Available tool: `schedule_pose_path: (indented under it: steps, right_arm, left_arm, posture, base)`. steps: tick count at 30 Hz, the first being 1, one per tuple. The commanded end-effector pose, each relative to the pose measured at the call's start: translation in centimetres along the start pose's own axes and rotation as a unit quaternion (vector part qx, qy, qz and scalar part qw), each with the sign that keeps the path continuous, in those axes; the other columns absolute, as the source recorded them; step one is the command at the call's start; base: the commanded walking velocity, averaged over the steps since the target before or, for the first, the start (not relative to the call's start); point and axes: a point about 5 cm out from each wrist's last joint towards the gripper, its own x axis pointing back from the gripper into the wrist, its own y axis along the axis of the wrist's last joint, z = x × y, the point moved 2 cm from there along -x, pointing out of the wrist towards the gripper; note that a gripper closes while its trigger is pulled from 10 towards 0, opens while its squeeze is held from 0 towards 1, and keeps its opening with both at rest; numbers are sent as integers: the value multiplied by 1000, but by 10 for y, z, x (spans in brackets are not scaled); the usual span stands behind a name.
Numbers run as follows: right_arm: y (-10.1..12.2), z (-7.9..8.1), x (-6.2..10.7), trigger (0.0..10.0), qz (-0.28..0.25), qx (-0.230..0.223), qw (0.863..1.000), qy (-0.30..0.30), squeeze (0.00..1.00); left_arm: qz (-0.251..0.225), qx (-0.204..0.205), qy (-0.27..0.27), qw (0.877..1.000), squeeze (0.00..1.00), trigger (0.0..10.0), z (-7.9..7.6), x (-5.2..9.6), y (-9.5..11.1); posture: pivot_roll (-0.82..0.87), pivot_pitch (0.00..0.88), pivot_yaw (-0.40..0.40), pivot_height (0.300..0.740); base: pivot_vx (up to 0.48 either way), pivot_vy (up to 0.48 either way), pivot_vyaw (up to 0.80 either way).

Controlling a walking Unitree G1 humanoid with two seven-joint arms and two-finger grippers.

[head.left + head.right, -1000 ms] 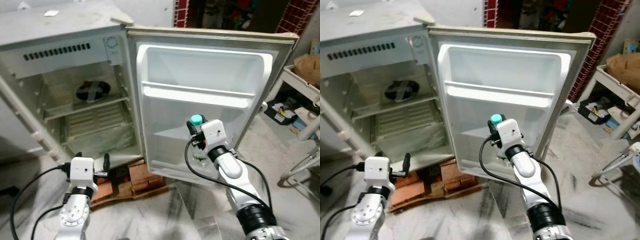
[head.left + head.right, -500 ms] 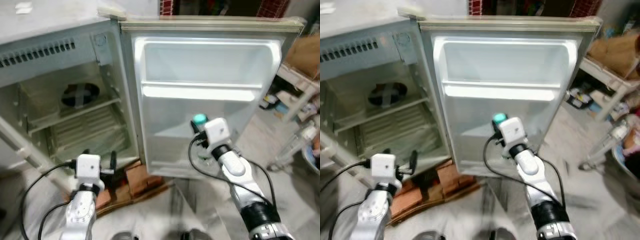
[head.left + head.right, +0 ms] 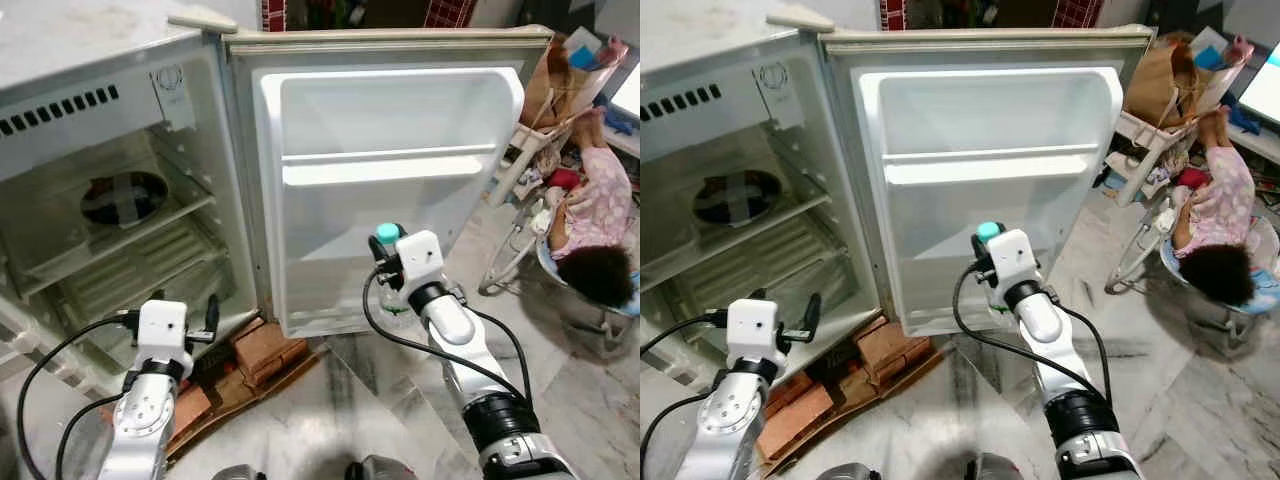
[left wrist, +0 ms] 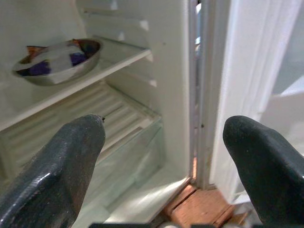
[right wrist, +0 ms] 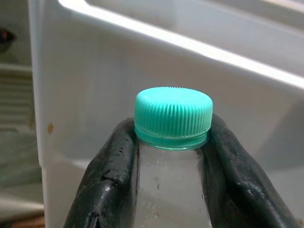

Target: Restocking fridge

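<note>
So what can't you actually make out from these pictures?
- Bottle: in the right wrist view the right gripper's fingers cover its sides; label and fill level hidden.
- Bowl on the fridge shelf: contents too unclear in the left wrist view.
- Lower door shelf: the right gripper blocks it in the head views.
- Person: face not visible.

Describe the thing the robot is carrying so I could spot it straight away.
Start at the open fridge door, white inside with shelves. Before its lower part, the right end effector is shut on a clear bottle, held just under the cap. That ribbed turquoise cap is the bright spot against the white.
</note>
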Motion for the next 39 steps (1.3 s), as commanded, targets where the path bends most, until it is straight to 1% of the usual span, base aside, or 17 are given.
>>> schedule_pose_path:
  steps: [1,4,9,13,14,23,31,39]
  right_arm:
    - [2,-7,0,10000,-6,7,1000,-14,0]
    - [0,-3,2,10000,-3,8,1000,-9,0]
    - [0,-2,2,10000,-2,5,1000,-11,0]
    - [0,-3,-1,10000,2,6,1000,-19,0]
    - [-1,-4,-1,10000,2,7,1000,-20,0]
    - [-3,-3,-1,10000,8,0,1000,-19,0]
    - [-4,3,-1,10000,11,-2,1000,-13,0]
    - [-4,3,-3,10000,12,0,1000,-12,0]
  left_arm:
    - [0,3,-5,1000,0,10000,2,3,1]
    - [0,-1,-13,1000,0,10000,3,5,0]
    - [-1,0,-20,1000,0,10000,0,5,-1]
    - [-4,-1,-41,999,0,10000,-11,4,1]
    - [-4,-1,-42,999,0,10000,-12,4,1]
    - [-4,1,-43,999,0,10000,-11,5,1]
    - [-1,1,-48,999,0,10000,-12,6,0]
    - [0,3,-50,999,0,10000,-13,6,0]
  posture:
    - [10,35,8,735]
    - [11,38,9,735]
    - [11,36,12,735]
    - [10,34,16,735]
    - [10,34,16,735]
    - [10,36,16,735]
    - [14,37,20,735]
    - [13,38,17,735]
  base:
    - [0,0,0]
    - [281,0,0]
    - [211,0,0]
    - [402,0,-286]
    - [416,0,-619]
    - [415,0,-519]
    - [424,0,0]
    - [387,0,0]
